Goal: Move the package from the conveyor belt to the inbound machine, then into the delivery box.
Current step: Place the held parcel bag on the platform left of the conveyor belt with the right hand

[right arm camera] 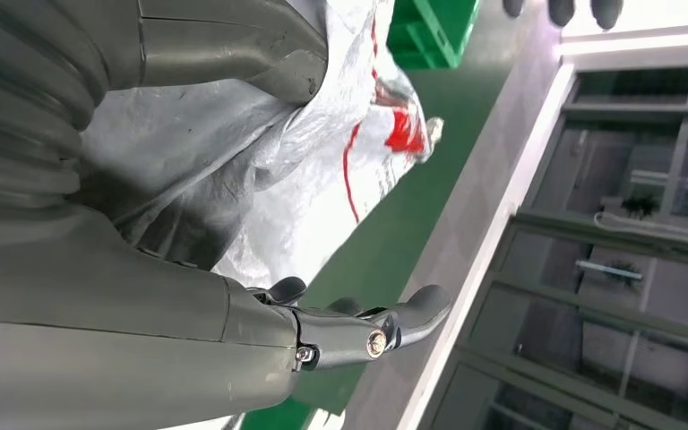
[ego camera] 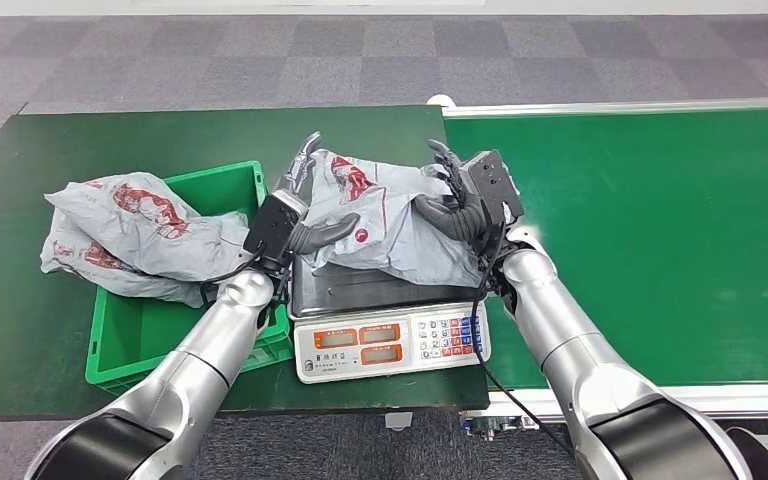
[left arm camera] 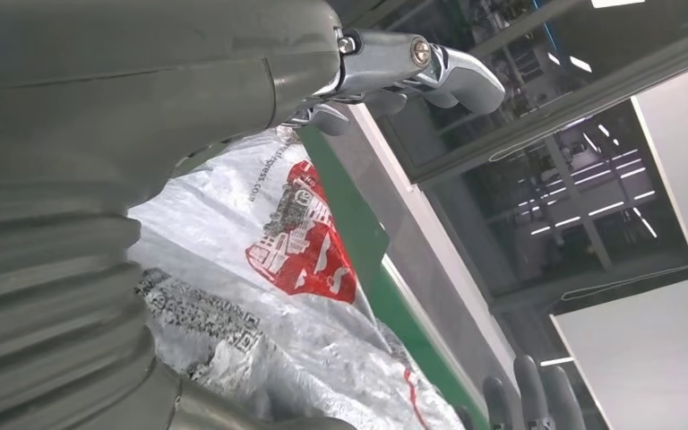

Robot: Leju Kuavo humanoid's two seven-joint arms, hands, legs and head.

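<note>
A grey plastic package (ego camera: 390,225) with red print lies crumpled on the steel platter of the inbound scale (ego camera: 390,345). My left hand (ego camera: 295,205) stands at its left side, thumb lying on the bag and fingers (left arm camera: 448,76) stretched straight past it. My right hand (ego camera: 465,195) flanks the right side the same way, thumb against the bag and fingers (right arm camera: 412,313) extended. Both wrist views show the package (left arm camera: 296,269) (right arm camera: 322,179) sitting in the fork between thumb and fingers, with neither hand's fingers curled round it.
A green delivery crate (ego camera: 125,340) sits left of the scale on the dark table, with other grey packages (ego camera: 130,235) piled over its left rim. The green conveyor belt (ego camera: 650,240) runs along the right. Grey carpet lies beyond.
</note>
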